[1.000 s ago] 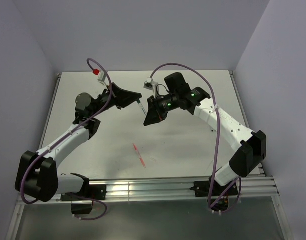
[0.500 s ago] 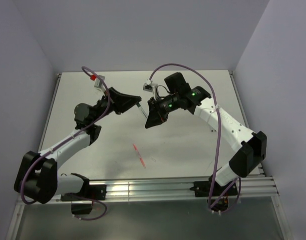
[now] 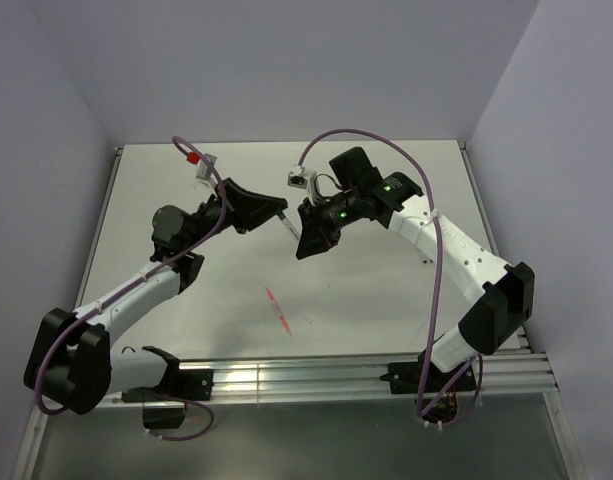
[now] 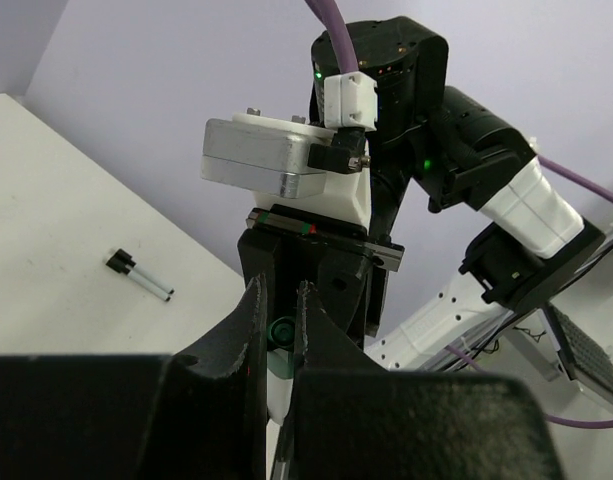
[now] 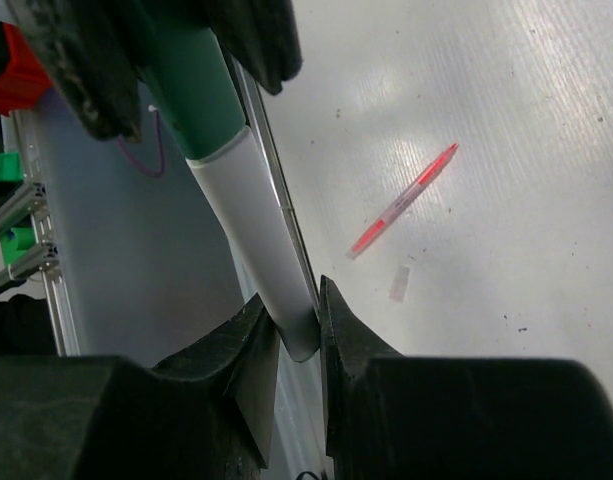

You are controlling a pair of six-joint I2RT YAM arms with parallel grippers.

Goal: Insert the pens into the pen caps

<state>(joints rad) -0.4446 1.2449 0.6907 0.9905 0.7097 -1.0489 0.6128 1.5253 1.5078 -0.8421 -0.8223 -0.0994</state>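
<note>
The whitish-grey plastic pen (image 5: 251,220) is held in the air between the two arms, above the middle of the flat white table (image 3: 386,290). In the right wrist view its long axis runs from the bottom centre up towards the upper left. The dark green plastic cap (image 5: 201,90) sits on its far end, so the capped end points away from the right gripper (image 5: 292,305) and towards the left gripper (image 4: 279,300). From above we see the pen as a short steep diagonal, upper left to lower right, bridging the two grippers. The right gripper's jaws are clamped on the bare barrel near its uncapped end, one finger on each side and touching it. The left gripper's jaws are pressed together on the dark green cap, which shows as a small green patch between its black fingers. Farther out, the thin red-pink pen (image 5: 401,200) lies flat on the table towards the near edge, also on a diagonal, with a tiny pale clear cap (image 5: 399,283) apart from it, just beside its lower end. In the left wrist view another thin whitish pen (image 4: 148,282) lies on the table, a small black cap (image 4: 119,262) on its left end.
</note>
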